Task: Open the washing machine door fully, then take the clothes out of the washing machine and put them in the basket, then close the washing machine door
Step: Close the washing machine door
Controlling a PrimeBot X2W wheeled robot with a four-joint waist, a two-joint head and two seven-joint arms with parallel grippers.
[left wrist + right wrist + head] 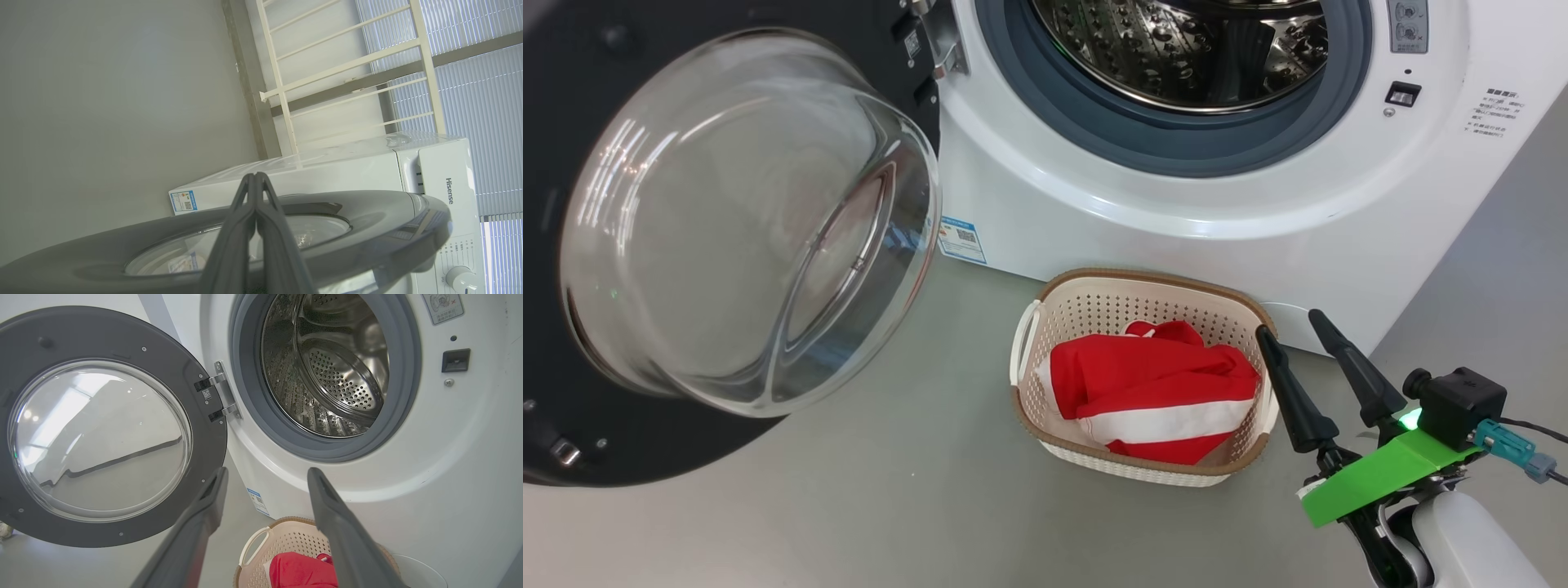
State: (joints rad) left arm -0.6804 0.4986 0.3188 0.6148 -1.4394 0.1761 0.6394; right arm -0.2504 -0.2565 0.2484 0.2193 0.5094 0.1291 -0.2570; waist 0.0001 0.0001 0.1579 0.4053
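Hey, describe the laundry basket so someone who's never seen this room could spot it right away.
Find the white boxy front-loading washing machine with its round black glass-windowed door swung open. On the grey floor just in front of it sits a small cream perforated plastic basket. It alone has a brown woven-look rim and holds red-and-white clothes.

Dark tapered fingers (pixel 1290 392) — green bracket (pixel 1380 478), black camera (pixel 1462 404), white forearm (pixel 1470 539).

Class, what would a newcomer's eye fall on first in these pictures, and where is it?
The large round black door with its bulging clear glass bowl stands wide open at the left. Bright red clothes with white stripes lie in the small cream perforated basket on the floor before the white washing machine, whose steel drum looks empty.
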